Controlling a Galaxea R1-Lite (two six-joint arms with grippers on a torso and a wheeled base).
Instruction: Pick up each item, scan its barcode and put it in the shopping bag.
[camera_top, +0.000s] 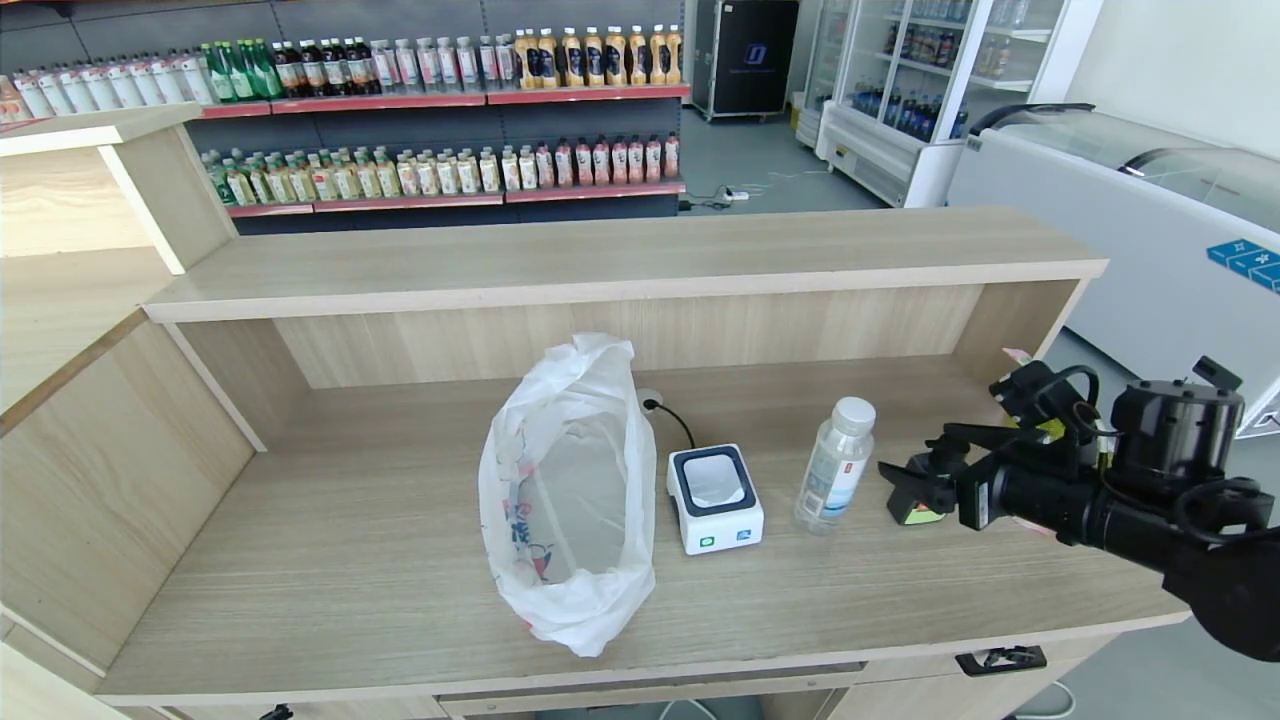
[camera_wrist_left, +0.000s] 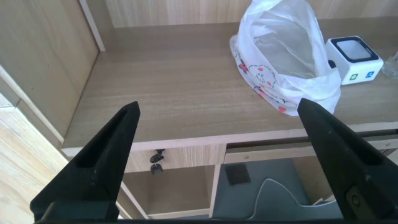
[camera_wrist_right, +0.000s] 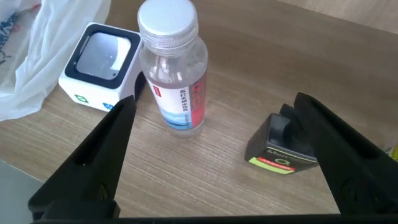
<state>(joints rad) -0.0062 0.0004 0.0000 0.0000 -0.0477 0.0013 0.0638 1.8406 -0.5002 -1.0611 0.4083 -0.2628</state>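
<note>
A clear water bottle (camera_top: 835, 465) with a white cap stands upright on the wooden counter (camera_top: 350, 540), right of the white barcode scanner (camera_top: 713, 497). The white plastic shopping bag (camera_top: 570, 500) stands open to the left of the scanner. A small black box (camera_top: 918, 513) with a green and red label sits right of the bottle. My right gripper (camera_top: 925, 470) hovers open just above that box. In the right wrist view the bottle (camera_wrist_right: 174, 68) and the box (camera_wrist_right: 283, 146) lie between the spread fingers (camera_wrist_right: 87, 168) of the right gripper (camera_wrist_right: 217, 155). My left gripper (camera_wrist_left: 217, 162) is open and holds nothing, in front of the counter's near edge, with the bag (camera_wrist_left: 286, 56) beyond it.
A raised wooden ledge (camera_top: 620, 255) and side walls enclose the counter. The scanner's black cable (camera_top: 672, 415) runs to the back wall. A yellow item (camera_top: 1045, 430) lies behind my right wrist. Drink shelves (camera_top: 450, 100) and freezers (camera_top: 1130, 200) stand far behind.
</note>
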